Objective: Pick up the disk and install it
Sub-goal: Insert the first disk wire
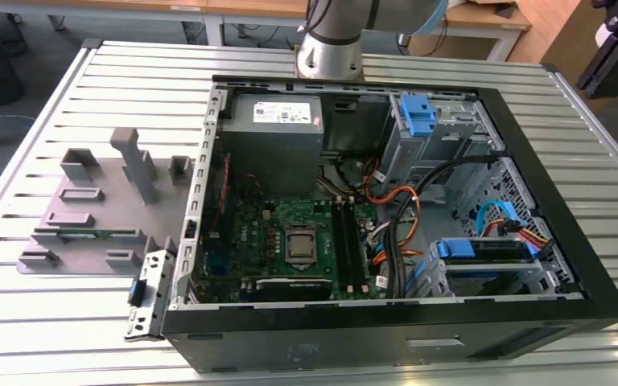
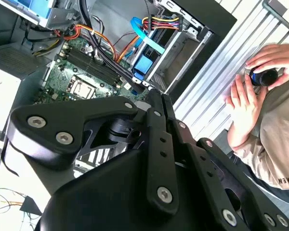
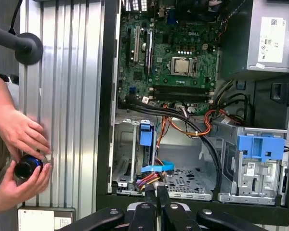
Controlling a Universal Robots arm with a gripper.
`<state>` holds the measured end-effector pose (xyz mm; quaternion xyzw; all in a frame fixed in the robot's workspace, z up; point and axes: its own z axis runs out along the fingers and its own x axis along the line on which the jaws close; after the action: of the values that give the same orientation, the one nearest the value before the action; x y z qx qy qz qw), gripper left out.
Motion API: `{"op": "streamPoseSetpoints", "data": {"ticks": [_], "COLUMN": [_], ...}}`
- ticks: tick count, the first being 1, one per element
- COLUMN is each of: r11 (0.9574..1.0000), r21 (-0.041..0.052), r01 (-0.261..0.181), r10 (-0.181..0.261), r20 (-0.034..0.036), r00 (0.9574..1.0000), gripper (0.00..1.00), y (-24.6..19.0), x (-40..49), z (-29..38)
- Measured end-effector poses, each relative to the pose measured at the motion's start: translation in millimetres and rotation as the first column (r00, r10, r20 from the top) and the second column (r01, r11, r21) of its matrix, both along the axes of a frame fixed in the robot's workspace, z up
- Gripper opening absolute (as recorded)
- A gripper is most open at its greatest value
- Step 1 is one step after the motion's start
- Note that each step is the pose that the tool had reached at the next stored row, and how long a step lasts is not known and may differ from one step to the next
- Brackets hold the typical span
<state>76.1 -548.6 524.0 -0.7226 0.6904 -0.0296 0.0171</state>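
Silver slats make up the table [image 1: 51, 121] on which the open black computer case [image 1: 395, 322] lies on its side. Read as a dial in the exterior view, the case has the grey power supply [image 1: 274, 121] at 11 o'clock and the green motherboard [image 1: 287, 241] at 7 o'clock. An upper drive cage with a lone blue bracket [image 1: 422, 117] is at 1 o'clock, and a lower drive cage [image 1: 550, 281] is at 4 o'clock.

The disk [image 1: 483, 251] sits in that lower cage in its blue carrier, seen edge-on. A light-blue ribbon cable [image 1: 497, 215] and a bundle of coloured wires run just beside its end. Whether they are plugged in cannot be told.

The arm [image 1: 328, 44] rises at 12 o'clock, beyond the case. In the first wrist view the gripper [image 3: 155, 190] hangs clear of the case near the lower cage, well apart from the disk. Its two black fingers are nearly closed, most likely on something thin.

Outside the case, at 9 o'clock, a grey fixture plate [image 1: 84, 217] with upright posts lies on the table. At 8 o'clock a loose metal bracket [image 1: 148, 293] leans at the case's corner.

In the first wrist view a person's hands [image 3: 21, 139] hold a small dark round object [image 3: 29, 166] over the table beside the case. A flat grey thing with a white label [image 3: 43, 219] lies near those hands. What it is cannot be told.
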Motion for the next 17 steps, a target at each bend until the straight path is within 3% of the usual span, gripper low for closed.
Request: {"op": "streamPoseSetpoints", "data": {"ticks": [17], "r11": [1.0000], "r21": [-0.0001], "r01": [0.003], "r10": [-0.003], "r20": [0.0002], "r00": [1.0000], "gripper": [0.16], "y": [0.0], "x": [-14.9], "z": [-30.8]}}
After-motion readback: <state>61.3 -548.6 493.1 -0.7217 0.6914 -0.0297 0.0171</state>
